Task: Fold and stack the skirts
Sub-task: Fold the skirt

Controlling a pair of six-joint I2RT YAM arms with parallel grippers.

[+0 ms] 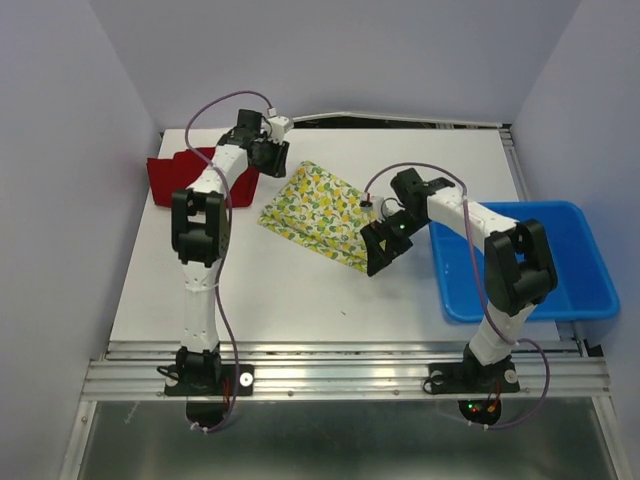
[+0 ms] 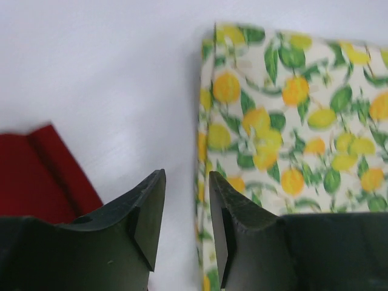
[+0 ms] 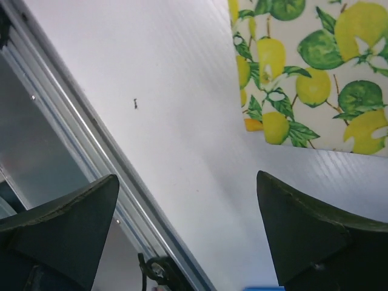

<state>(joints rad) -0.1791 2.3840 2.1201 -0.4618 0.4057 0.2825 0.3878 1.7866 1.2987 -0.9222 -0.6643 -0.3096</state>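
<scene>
The white skirt with yellow lemons lies folded flat at the middle of the table. The red skirt lies at the back left, partly under my left arm. My left gripper hovers between the two, at the lemon skirt's back corner. In the left wrist view its jaws stand narrowly open with bare table and the lemon skirt's left edge between them, the lemon skirt to the right and the red skirt to the left. My right gripper sits just off the lemon skirt's near right corner, wide open and empty.
A blue plastic bin stands at the table's right edge, beside the right arm. A metal rail runs along the table's near edge. Grey walls enclose the table on the left, back and right.
</scene>
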